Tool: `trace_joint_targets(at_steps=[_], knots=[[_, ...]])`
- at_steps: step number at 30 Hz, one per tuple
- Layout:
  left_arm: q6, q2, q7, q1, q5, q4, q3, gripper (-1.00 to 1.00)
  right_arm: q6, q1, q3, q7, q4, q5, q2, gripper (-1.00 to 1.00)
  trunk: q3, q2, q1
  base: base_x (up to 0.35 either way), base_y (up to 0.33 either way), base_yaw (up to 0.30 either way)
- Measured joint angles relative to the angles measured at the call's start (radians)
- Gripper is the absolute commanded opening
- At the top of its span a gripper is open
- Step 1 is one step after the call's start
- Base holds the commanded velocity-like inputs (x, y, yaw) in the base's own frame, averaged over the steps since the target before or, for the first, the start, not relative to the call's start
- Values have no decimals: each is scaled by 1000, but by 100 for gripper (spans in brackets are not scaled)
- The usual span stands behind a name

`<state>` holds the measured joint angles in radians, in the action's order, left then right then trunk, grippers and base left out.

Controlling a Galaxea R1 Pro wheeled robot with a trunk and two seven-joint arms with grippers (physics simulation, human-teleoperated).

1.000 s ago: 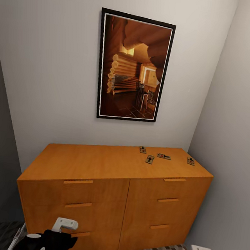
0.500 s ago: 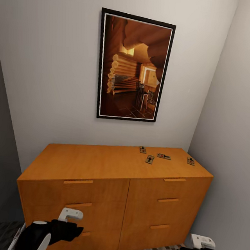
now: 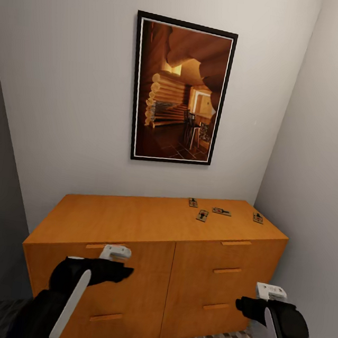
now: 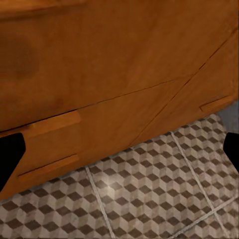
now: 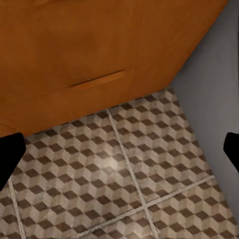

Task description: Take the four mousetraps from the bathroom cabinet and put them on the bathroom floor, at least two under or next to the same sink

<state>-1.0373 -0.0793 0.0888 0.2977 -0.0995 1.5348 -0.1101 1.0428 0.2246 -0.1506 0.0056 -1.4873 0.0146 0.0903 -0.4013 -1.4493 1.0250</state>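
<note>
Orange-brown wooden cabinet stands before us; four small brown mousetraps lie on its top, well above and beyond both jaws. Left gripper and right gripper gape wide, empty. We judge: lift clear of the top's edge first.

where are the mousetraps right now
In the head view, all four mousetraps lie on the cabinet top, at its back right part, below the framed picture.

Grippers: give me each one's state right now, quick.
Left gripper: open, holding nothing.
Right gripper: open, holding nothing.
</note>
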Motion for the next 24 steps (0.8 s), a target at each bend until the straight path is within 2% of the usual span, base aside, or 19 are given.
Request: trace_joint_targets(at_steps=[6,13,19,20,24], knots=[[-5,-53,42,87,0,0,0,100,0,68,1,-1,0,1,0,100,0,0,0,0,0,0],[-5,-78,101,159,-13,0,0,100,0,114,2,-9,1,1,0,100,0,0,0,0,0,0],[-5,-85,178,218,-76,0,-2,100,0,130,4,-24,2,1,0,100,0,0,0,0,0,0],[-5,-85,179,218,-75,0,-2,100,0,130,4,-24,2,1,0,100,0,0,0,0,0,0],[-5,-86,201,257,-134,0,-4,100,0,133,4,-30,2,1,0,100,0,0,0,0,0,0]])
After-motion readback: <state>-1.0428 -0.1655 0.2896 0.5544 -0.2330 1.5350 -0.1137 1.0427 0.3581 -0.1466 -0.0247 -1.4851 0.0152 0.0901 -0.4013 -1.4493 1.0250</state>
